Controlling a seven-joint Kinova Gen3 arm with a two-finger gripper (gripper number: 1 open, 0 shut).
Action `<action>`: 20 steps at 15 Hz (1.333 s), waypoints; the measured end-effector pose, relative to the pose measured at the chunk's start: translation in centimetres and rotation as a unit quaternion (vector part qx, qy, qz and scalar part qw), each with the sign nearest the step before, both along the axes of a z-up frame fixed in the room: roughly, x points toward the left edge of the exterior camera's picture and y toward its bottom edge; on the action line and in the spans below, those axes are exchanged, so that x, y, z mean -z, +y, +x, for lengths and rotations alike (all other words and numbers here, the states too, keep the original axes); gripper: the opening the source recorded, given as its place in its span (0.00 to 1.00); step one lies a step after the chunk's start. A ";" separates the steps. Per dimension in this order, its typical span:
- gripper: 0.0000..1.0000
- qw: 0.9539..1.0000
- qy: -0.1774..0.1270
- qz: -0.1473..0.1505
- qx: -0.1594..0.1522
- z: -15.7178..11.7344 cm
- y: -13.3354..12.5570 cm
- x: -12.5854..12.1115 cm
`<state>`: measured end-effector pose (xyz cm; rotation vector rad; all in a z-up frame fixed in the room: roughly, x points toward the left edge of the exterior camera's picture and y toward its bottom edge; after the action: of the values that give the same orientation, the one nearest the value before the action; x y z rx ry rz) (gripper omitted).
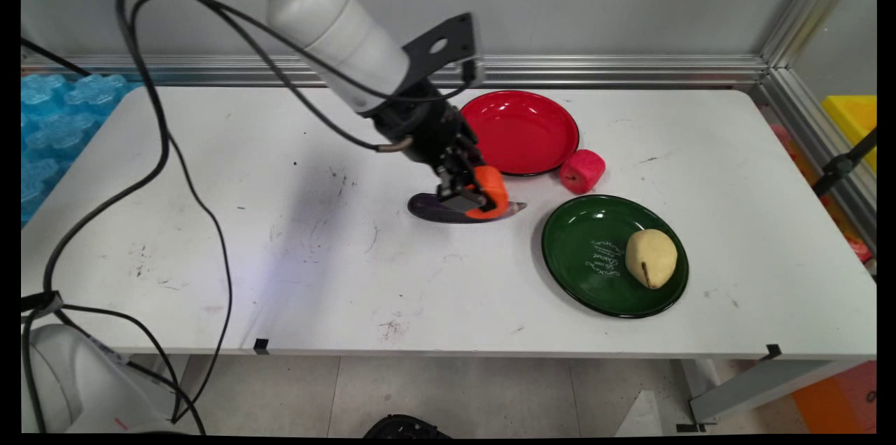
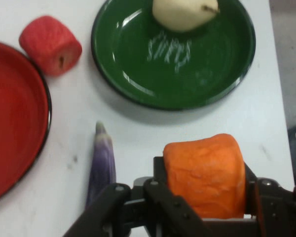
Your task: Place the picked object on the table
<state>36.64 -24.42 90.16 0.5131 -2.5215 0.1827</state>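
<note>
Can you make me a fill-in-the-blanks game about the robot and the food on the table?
1. The black two-finger gripper is shut on a chunky ____ foam piece.
2. The pale yellow toy pear lies on the round ____ plate.
3. The round red plate has ____ on it.
4. Under the gripper lies a long ____ toy eggplant.

Missing words: orange; green; nothing; purple

The gripper (image 1: 479, 194) clasps an orange chunk (image 1: 491, 190) well above a purple eggplant (image 1: 455, 209), beside the red plate (image 1: 521, 131).
</note>
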 end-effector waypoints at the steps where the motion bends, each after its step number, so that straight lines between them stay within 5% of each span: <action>1: 0.00 1.000 -0.004 0.001 0.002 0.7 0.3 0.3; 8: 0.00 0.999 -0.034 0.017 0.023 3.0 1.4 4.3; 20: 0.00 0.997 -0.060 0.036 0.035 2.2 0.0 10.7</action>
<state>38.85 -24.40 79.49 0.4539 -2.6660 0.0988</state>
